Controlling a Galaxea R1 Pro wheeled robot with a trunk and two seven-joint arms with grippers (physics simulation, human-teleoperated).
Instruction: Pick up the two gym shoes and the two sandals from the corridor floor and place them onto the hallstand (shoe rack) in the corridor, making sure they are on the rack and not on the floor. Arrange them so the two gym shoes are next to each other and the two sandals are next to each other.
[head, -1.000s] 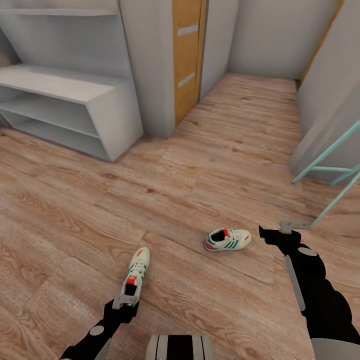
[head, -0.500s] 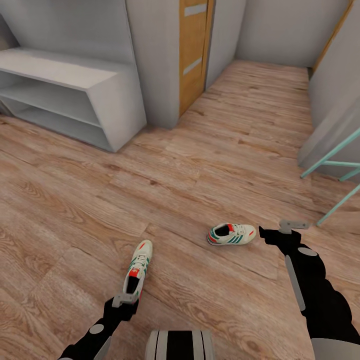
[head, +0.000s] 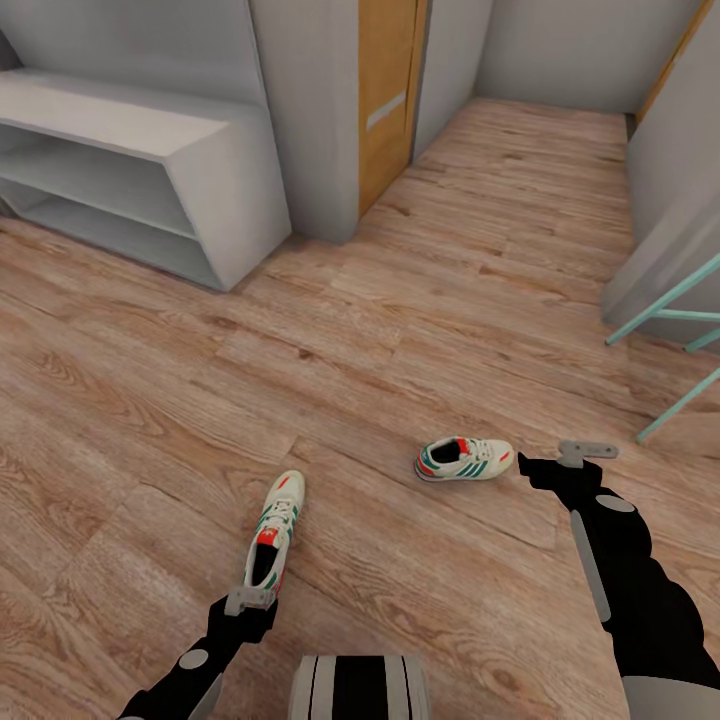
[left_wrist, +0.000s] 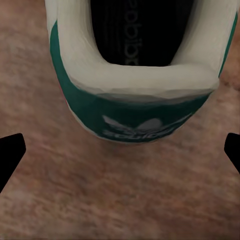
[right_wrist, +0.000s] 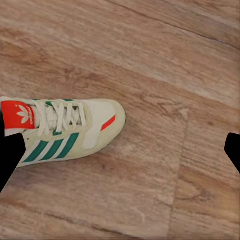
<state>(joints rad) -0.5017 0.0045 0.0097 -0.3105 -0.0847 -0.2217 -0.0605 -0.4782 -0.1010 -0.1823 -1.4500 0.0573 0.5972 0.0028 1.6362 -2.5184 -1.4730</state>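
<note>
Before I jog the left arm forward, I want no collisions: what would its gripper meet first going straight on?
Probably the heel of the near gym shoe, which lies just ahead of the open left gripper; depth is unclear.

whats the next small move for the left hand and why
Probably ease the left hand forward and down over the heel of the near gym shoe, then close. In the left wrist view the heel sits centred between open fingers, still on the floor.
</note>
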